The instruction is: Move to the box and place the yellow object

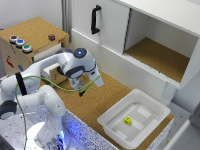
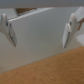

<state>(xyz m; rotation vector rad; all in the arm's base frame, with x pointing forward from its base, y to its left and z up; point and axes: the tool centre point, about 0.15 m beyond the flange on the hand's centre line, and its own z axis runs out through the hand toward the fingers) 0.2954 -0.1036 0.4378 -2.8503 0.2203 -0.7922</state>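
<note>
Inside the box (image 1: 150,107), yellow object (image 1: 128,120) on its floor, box long axis diagonal, gripper (image 1: 81,91) wide, empty.

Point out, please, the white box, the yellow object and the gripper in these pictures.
white box (image 1: 156,106): exterior view, far rim.
yellow object (image 1: 128,120): exterior view, its top face, on the box floor.
gripper (image 1: 89,88): exterior view, between the fingers.

— How is the arm posed?
— Folded at the elbow, wrist turned downward, its blue light lit.
— And the gripper (image 1: 83,90)?
— Fingers (image 2: 7,29) spread apart in the wrist view, with nothing between them.
</note>
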